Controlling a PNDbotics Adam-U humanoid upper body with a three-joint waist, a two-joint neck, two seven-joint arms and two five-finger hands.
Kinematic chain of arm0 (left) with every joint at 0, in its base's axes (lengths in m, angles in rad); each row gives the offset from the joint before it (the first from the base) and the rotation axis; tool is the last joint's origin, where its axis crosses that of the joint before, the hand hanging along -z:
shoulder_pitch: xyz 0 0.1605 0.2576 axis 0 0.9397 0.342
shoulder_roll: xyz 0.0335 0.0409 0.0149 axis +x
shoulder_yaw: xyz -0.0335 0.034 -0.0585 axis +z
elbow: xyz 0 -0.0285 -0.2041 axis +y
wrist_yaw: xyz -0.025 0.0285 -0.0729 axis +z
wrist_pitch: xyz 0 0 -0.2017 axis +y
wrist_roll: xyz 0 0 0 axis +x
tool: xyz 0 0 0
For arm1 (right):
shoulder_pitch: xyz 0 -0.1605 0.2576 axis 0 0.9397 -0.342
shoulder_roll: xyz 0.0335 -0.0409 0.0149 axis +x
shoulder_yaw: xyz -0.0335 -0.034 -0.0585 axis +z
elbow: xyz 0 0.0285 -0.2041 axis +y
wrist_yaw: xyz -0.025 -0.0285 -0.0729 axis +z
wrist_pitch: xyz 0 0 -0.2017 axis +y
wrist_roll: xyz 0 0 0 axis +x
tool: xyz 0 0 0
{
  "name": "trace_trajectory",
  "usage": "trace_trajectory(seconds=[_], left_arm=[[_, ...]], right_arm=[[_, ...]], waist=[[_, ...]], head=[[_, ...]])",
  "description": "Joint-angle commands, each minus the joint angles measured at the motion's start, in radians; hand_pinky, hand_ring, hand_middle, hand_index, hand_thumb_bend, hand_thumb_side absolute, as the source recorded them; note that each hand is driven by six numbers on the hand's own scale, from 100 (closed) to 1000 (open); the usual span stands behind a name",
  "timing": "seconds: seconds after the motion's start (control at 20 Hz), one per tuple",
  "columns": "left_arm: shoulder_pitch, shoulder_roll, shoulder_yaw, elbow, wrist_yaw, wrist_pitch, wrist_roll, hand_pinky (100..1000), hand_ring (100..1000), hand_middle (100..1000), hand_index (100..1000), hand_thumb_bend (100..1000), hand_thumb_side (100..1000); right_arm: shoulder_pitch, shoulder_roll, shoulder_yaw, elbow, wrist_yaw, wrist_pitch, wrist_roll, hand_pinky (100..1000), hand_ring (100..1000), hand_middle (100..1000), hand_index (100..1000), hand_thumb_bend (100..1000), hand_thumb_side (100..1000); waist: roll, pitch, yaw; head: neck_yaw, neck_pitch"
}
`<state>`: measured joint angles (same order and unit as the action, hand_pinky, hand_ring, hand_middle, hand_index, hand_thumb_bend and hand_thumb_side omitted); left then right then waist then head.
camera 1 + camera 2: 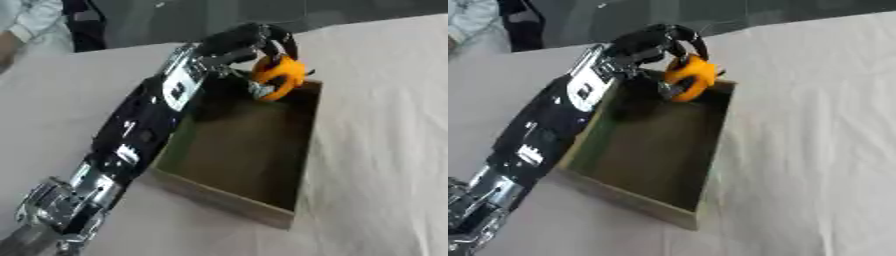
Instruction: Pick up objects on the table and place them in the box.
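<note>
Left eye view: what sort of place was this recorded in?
Probably a lab or demo workspace, not a home. A table under a plain white cloth holds only an open wooden box; the left hand has its fingers curled round an orange object over the box's far end, and a person stands at the far edge.

The room light was soft and even, with no glare on the pale worktop (385, 125). Below the curled fingers (284, 42) the box (262, 210) floor lay in dim shadow. Both views were blurred, edges smeared, fine detail lost throughout.
</note>
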<state>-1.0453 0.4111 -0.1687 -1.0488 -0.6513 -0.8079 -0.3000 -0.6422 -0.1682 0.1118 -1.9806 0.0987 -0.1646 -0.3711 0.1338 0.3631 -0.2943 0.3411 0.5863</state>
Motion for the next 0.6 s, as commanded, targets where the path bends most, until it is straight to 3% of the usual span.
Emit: trace_trajectory(seconds=[0.05, 0.6], left_arm=[[-0.001, 0.009, -0.006, 0.002, -0.045, -0.099, -0.109, 799, 736, 660, 358, 100, 163], [0.033, -0.012, -0.034, 0.043, -0.166, -0.099, -0.133, 817, 760, 690, 396, 100, 152]], right_arm=[[-0.009, -0.008, -0.005, -0.019, -0.003, 0.002, -0.004, 605, 841, 581, 783, 127, 619], [-0.007, -0.01, -0.004, -0.019, -0.004, 0.004, -0.006, 605, 841, 580, 782, 127, 619]], waist=[[-0.008, -0.024, 0.004], [-0.009, -0.023, 0.011]], head=[[-0.006, -0.003], [-0.013, -0.003]])
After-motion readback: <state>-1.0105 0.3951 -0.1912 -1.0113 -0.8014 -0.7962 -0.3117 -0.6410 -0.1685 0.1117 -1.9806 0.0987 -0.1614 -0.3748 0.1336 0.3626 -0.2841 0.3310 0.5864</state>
